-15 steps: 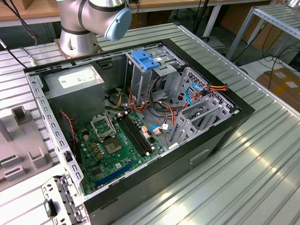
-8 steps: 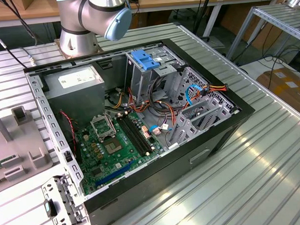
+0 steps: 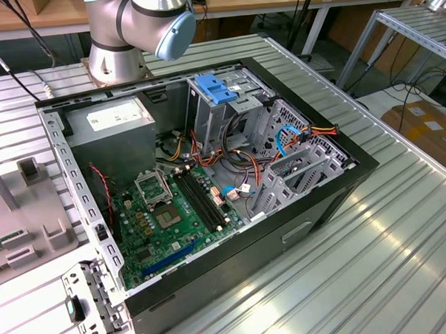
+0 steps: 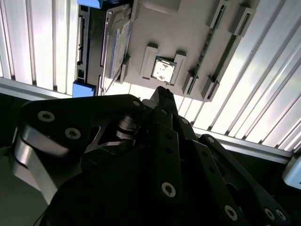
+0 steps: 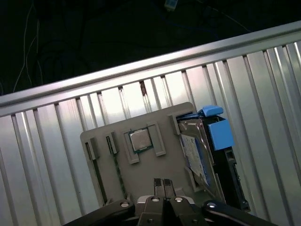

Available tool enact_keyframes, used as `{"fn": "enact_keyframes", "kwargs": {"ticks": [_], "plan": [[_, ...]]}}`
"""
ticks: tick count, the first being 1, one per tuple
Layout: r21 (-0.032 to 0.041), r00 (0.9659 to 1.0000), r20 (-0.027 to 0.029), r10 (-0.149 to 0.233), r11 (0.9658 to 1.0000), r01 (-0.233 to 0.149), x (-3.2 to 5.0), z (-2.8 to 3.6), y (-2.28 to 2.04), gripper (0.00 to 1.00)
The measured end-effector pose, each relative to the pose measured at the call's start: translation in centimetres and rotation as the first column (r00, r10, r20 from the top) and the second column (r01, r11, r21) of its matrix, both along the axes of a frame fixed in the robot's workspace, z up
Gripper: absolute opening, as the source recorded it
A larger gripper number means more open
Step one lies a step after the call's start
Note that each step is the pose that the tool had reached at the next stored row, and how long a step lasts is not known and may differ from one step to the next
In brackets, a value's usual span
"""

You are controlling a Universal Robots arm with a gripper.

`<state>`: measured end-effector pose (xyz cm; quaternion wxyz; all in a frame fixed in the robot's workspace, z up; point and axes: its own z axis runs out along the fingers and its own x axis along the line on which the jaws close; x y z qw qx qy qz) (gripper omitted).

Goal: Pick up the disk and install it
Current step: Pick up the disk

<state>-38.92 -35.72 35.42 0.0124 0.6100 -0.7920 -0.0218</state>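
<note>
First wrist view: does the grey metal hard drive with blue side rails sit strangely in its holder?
The grey metal hard drive with blue side rails stands tilted on its edge in a side slot of the grey plastic tray, not flat. It looks seated, not fallen.

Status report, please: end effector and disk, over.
End effector shut, empty, over grey holder. Disk in holder, ungripped. Nothing between them.

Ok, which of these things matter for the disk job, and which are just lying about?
Job: disk, grey tray holding it, gripper, open computer case.
Lying about: chip in that tray, power supply, motherboard.
</note>
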Motion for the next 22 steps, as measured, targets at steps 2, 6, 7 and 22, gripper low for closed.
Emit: {"fn": "enact_keyframes", "kwargs": {"ticks": [2,6,7,22], "plan": [[0.0005,1.0000,0.0000,0.006,1.0000,-0.006,0.00,0.00,0.00,0.11],[0.0006,0.9998,0.0001,0.021,0.9998,-0.021,0.00,0.00,0.00,0.11],[0.0006,0.9997,0.0001,0.024,0.9997,-0.024,0.00,-0.01,-0.01,0.11],[0.0005,0.9835,0.0000,0.181,0.9835,-0.181,0.00,0.00,0.00,0.11]]}}
